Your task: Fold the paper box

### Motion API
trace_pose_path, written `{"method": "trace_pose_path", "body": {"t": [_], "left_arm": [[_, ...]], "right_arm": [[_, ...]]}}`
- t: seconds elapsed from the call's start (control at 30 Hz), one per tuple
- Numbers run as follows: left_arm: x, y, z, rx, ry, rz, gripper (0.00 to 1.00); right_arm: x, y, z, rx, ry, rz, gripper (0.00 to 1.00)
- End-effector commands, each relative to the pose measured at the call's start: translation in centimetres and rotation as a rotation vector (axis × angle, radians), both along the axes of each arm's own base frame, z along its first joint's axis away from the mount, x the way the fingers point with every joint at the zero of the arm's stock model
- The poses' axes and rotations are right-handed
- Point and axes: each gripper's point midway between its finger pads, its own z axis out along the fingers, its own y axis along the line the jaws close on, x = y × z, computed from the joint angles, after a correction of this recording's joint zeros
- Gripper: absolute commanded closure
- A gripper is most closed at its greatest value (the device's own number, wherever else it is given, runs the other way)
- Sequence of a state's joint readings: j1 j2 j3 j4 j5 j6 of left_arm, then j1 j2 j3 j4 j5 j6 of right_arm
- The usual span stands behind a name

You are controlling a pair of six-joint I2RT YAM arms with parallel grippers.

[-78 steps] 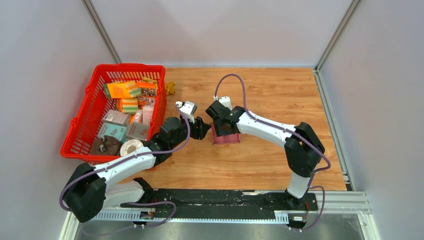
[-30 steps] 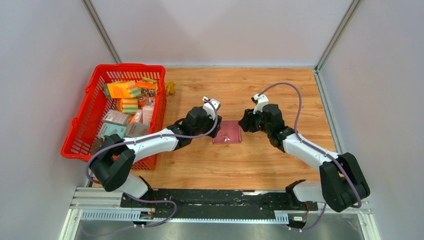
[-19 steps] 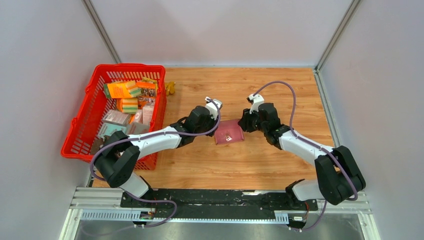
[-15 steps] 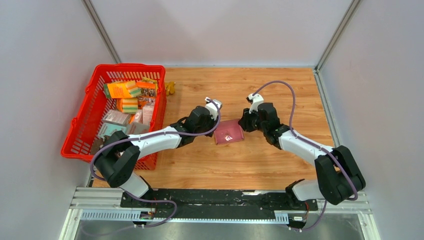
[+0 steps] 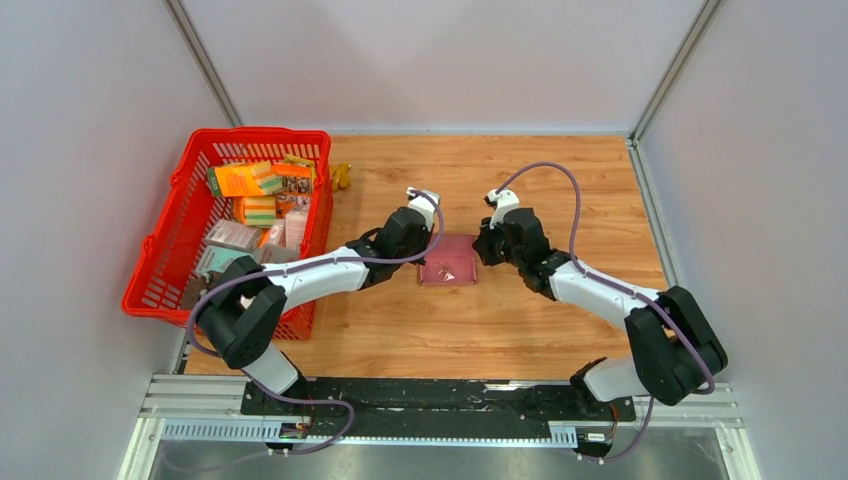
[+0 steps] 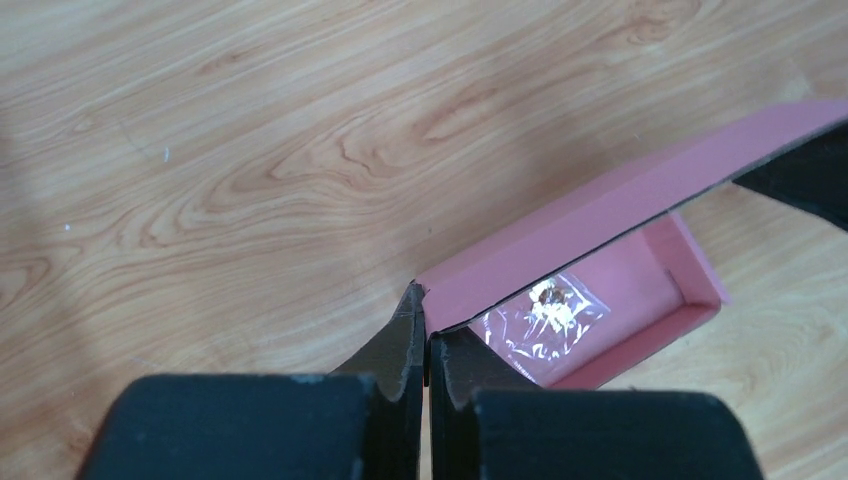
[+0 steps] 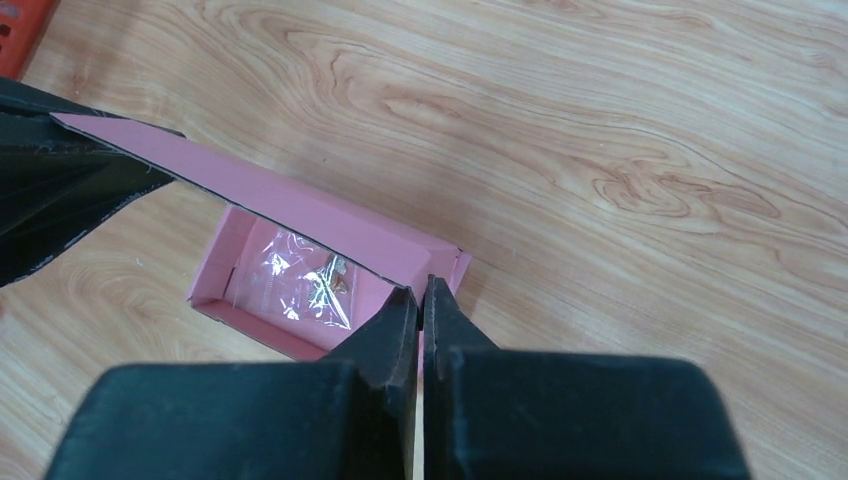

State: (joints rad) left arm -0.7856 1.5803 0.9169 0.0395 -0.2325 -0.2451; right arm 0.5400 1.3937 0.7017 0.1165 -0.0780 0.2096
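I see paper box mid-table, lid flap raised. Left gripper pinches one lid corner, right gripper the other, both clamped tight — keeps flap level for closing over clear packet.

I get bright, even light from overhead in all three views, with nothing washed out. On the top camera the arms throw only short, soft shadows onto the wooden table, and the pale walls read flat and grey. In the left wrist view a faint, broad shadow dims the left of the wood, and the raised lid of the paper box darkens its inside. The clear bag in there glints white in both wrist views. The black fingers of the left gripper sit close to the lens, soft and almost featureless, while the wood grain beyond is sharp.
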Motion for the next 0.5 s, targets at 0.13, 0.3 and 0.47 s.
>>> {"method": "trace_pose_path", "body": {"t": [0.13, 0.3, 0.47], "left_arm": [[1.5, -1.1, 1.4, -0.075, -0.062, 0.17, 1.0], [1.4, -1.3, 1.7, -0.108, -0.123, 0.234, 1.0], [1.1, -1.1, 1.9, -0.119, -0.154, 0.287, 1.0]], "right_arm": [[1.2, 0.2, 1.7, 0.082, -0.089, -0.188, 1.0], [0.9, -0.3, 2.5, 0.068, -0.196, -0.284, 1.0], [0.2, -1.2, 2.9, 0.078, -0.269, -0.367, 1.0]]}}
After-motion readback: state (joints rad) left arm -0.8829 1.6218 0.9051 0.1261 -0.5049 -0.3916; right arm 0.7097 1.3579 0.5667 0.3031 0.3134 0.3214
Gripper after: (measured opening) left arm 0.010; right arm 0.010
